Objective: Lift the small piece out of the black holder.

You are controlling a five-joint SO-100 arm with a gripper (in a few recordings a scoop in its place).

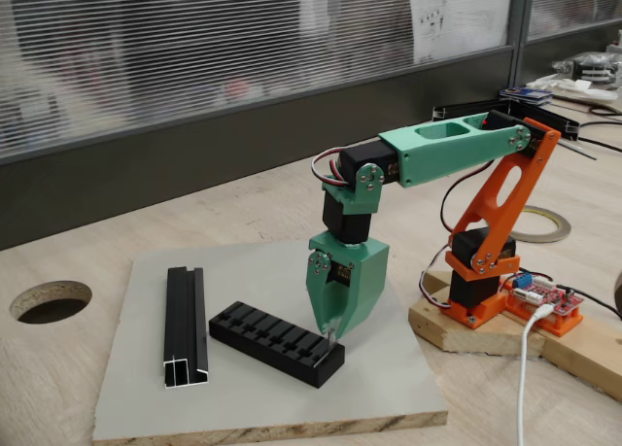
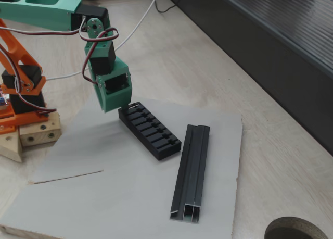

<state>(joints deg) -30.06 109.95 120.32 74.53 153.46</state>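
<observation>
Holder (image 1: 276,343) is my landmark here: the black slotted block lies on the grey board (image 1: 243,407), and the jaws (image 1: 331,337) hang over its end slot, the end nearest the arm's orange base (image 1: 486,271). The tips are shut, and so close to the block that I cannot tell whether they grip anything. I see a sliver of grey at the tips in one fixed view, which may be the small piece (image 1: 333,340) standing in that end slot, but it is too tiny for me to be sure. My worry from here is a bad pinch: if the tips have closed off-centre on such a thin tab, I judge it could twist, slip out, or jam in the slot, and then a lift would drag the whole holder up with it. A sideways pull would also shove the block along the board. Beside the holder, on the side away from the base, lies the glossy black channel (image 2: 191,171), apart from it, so I would keep clear of that side. Straight up looks open, and the board's edges and the counter (image 1: 78,232) beyond give free room.
</observation>
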